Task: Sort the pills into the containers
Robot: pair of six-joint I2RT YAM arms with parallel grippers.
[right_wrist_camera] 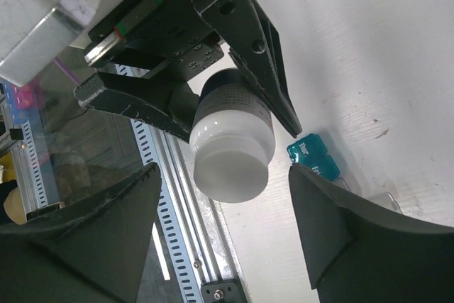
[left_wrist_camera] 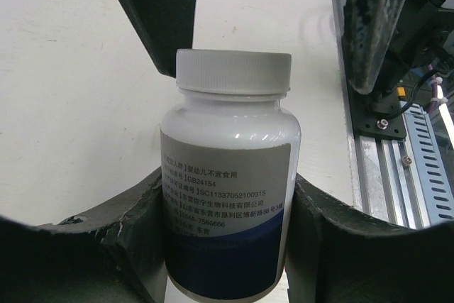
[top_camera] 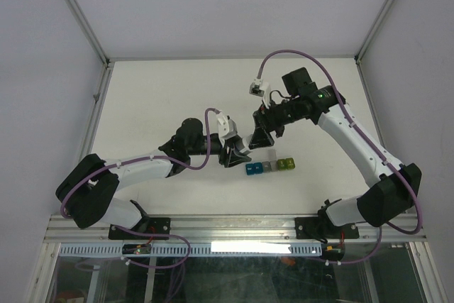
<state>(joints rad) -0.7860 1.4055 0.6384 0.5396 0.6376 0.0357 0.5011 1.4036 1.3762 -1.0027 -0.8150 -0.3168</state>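
Barely begun: the left pincer (top_camera: 235,155) pinches the white-capped bottle (left_wrist_camera: 230,147), the right pincer (right_wrist_camera: 234,211) is spread about its unopened cap (left_wrist_camera: 233,69), and the containers (top_camera: 269,167) seem unfilled, though too small to be sure.

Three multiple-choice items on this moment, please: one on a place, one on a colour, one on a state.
1. Where is the strip of containers?
A. On the table, beside the left gripper.
B. Held in the air.
C. On the metal rail.

2. What colour is the cap of the bottle?
A. Red.
B. White.
C. Black.

3. The left gripper is:
A. Open and empty.
B. Out of view.
C. Shut on the bottle.

Answers: 1 A, the top view shows it lying on the table; 2 B, the left wrist view shows a white cap; 3 C, its jaws clamp the bottle's sides.
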